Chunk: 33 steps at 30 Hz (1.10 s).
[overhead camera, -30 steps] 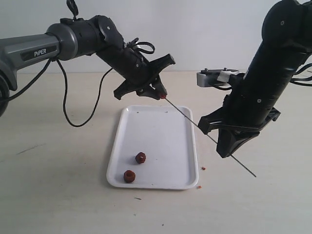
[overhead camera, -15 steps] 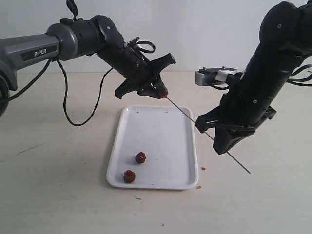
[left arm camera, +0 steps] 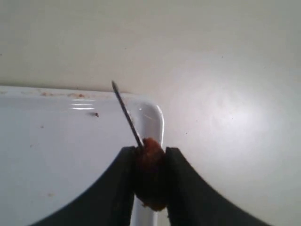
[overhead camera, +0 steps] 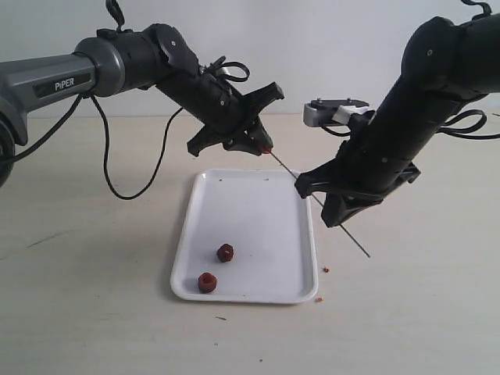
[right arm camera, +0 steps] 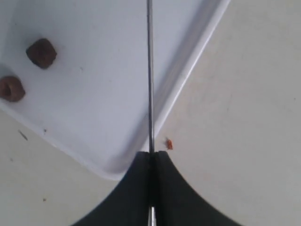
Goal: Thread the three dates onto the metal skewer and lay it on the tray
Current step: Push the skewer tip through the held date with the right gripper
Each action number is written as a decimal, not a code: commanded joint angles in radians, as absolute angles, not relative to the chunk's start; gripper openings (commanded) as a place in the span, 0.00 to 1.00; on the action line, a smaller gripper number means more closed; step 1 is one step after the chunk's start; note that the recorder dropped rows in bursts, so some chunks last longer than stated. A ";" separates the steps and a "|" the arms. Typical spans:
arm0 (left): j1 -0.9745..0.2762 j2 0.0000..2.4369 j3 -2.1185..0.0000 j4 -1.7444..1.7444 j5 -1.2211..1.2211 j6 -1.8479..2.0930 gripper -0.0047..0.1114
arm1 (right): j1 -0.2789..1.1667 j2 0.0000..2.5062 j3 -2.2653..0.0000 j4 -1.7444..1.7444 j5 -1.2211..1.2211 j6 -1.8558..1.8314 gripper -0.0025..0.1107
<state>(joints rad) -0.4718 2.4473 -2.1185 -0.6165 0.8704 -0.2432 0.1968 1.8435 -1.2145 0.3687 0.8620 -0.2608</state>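
Note:
My left gripper (overhead camera: 262, 146) (left arm camera: 149, 157) is shut on one date (left arm camera: 151, 167) above the far end of the white tray (overhead camera: 250, 293). The thin metal skewer (overhead camera: 291, 173) (right arm camera: 150, 70) runs slanted through the air; its tip pokes out past the date (overhead camera: 267, 148) in the left wrist view. My right gripper (overhead camera: 332, 217) (right arm camera: 153, 154) is shut on the skewer further down its length. Two more dates (overhead camera: 225, 252) (overhead camera: 207, 282) lie on the tray's near left part; the right wrist view also shows these dates (right arm camera: 42, 52) (right arm camera: 11, 88).
Small reddish crumbs (overhead camera: 326, 269) (overhead camera: 318, 299) lie on the beige table beside the tray's near right corner, one crumb (right arm camera: 169, 144) close under the right gripper. A black cable (overhead camera: 109, 176) hangs in a loop from my left arm.
My right gripper has moved up and left along the skewer's line, pushing the skewer into the date. The skewer's free lower end now reaches less far. The left gripper barely shifted.

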 commanded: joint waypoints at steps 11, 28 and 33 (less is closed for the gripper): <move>-0.482 2.434 -2.119 -0.620 0.874 -0.189 0.24 | 0.198 1.963 -1.334 0.540 0.654 -0.339 0.02; -0.482 2.434 -2.119 -0.627 0.855 -0.157 0.53 | 0.198 2.001 -1.349 0.549 0.549 -0.358 0.02; -0.482 2.433 -2.119 -0.646 0.846 -0.129 0.53 | 0.198 2.001 -1.349 0.575 0.503 -0.367 0.02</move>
